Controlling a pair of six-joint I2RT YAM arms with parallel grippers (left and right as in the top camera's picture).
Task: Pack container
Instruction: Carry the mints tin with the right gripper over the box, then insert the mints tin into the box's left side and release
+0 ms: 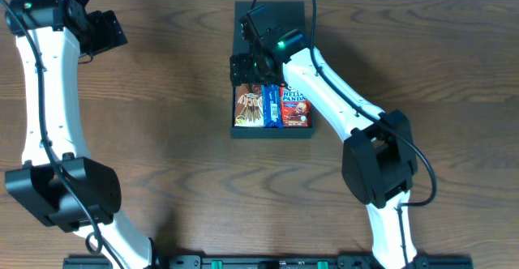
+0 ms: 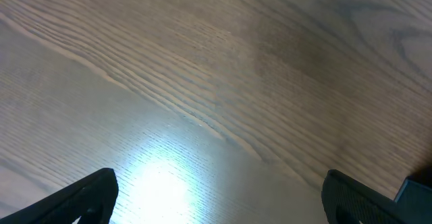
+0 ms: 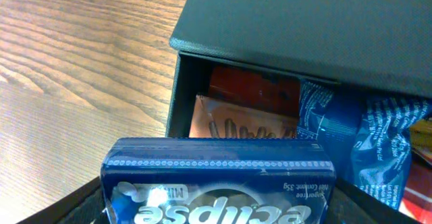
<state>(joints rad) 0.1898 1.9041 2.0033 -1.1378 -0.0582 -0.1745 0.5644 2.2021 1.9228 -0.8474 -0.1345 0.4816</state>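
Robot lab, wood-grain table (image 1: 170, 115), white left arm (image 1: 40, 99), white right arm (image 1: 332, 91)

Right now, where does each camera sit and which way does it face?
Overhead: above the table, looking straight down; both arms show, right hand over the box.
Left wrist: on the left arm, facing the tabletop; its fingertips at the lower corners.
Right wrist: on the right arm, facing into the box; its hand grips a blue gum pack.
Shared: overhead and right wrist both show the box and snack packets.
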